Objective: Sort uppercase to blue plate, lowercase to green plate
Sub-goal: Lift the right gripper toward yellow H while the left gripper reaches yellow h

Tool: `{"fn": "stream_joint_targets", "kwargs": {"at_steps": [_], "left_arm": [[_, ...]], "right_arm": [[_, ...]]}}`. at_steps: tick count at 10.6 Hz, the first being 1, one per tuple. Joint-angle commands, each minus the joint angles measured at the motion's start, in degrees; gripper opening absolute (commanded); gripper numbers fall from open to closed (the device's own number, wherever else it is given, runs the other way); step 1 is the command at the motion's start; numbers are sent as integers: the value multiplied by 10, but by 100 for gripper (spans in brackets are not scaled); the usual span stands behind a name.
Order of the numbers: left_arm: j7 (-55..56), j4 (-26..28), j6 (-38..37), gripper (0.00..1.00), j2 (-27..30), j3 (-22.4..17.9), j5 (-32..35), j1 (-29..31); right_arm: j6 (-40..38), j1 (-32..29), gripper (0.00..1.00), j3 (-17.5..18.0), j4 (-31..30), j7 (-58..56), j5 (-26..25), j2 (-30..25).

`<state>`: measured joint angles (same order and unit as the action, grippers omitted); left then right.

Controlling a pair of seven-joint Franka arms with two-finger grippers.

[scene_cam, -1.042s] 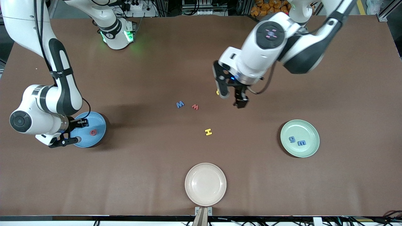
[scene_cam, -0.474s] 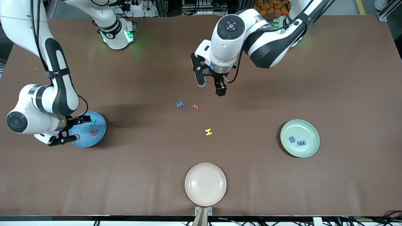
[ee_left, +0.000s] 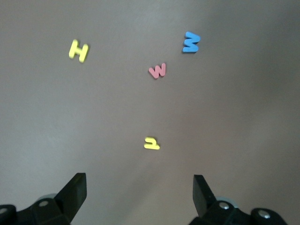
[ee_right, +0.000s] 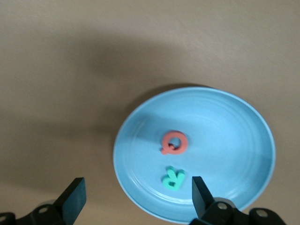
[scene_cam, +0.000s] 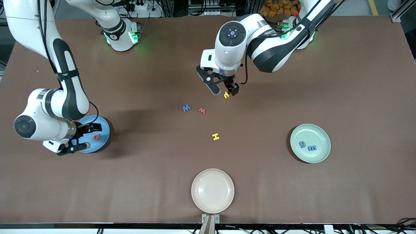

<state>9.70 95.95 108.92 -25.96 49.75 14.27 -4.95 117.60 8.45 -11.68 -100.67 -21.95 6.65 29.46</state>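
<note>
Counting four letters plated: red Q (ee_right: 174, 143) and green R (ee_right: 173, 178) on blue plate (ee_right: 243, 140), two blue ones on green plate (scene_cam: 320, 156). Leaving four on surface (scene_cam: 130, 182). Left gripper (scene_cam: 223, 90) spread over tiny yellow letter (ee_left: 152, 143); right gripper (scene_cam: 79, 137) spread above blue plate.

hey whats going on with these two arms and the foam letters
They are sorting letters onto plates. The right end effector hangs open over the blue plate, where the red Q and green R lie. The left end effector is open above the small yellow letter. The blue g and blue m are on the green plate; others lie on the table.
</note>
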Motion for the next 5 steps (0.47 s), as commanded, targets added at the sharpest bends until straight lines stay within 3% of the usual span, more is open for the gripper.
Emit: {"fn": "stream_joint_targets", "kwargs": {"at_steps": [1,5], "left_arm": [[132,33,9,100,3,-1,9,-9],[336,70,14,100,-7,-3,9,-1]], "right_arm": [[-2,23,100,0,21,7,15,10],[-1,74,100,0,34,59,16,19]]}}
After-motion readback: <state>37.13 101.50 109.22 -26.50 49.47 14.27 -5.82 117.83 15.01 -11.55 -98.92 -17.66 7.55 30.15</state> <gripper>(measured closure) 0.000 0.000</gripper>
